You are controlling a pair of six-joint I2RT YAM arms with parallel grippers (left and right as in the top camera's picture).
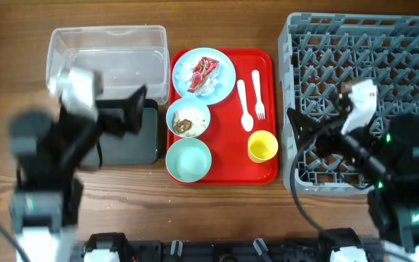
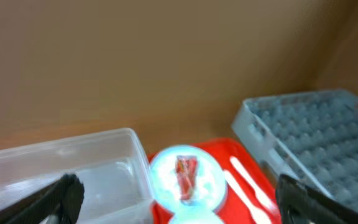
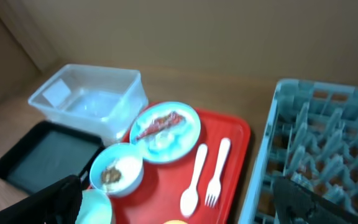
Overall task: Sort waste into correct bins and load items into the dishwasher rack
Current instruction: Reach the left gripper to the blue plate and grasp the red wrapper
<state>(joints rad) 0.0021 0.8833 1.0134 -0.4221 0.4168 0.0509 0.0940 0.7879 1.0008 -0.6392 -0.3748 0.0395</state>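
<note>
Red tray (image 1: pixel 224 166): landmark, mid-table
Plate (image 1: pixel 225 81): far left corner of red tray; wrapper (image 1: pixel 203 73) with tissue on it
Bowl with scraps (image 1: pixel 174 115): left edge of red tray, middle
Empty bowl (image 1: pixel 188 159): near left corner, overhanging edge
Spoon (image 1: pixel 244 105), fork (image 1: pixel 257 94): side by side, right half of red tray
Cup (image 1: pixel 262 145): yellow, near right corner
Tub (image 1: pixel 108 42): clear, left of red tray, far side
Black tray (image 1: pixel 135 145): left of red tray, near side
Rack (image 1: pixel 355 44): right of red tray
Left gripper (image 2: pixel 179 183): left of red tray, above black tray; fingers wide apart, holding nothing
Right gripper (image 3: pixel 176 185): right of red tray, above rack; fingers wide apart, holding nothing
</note>
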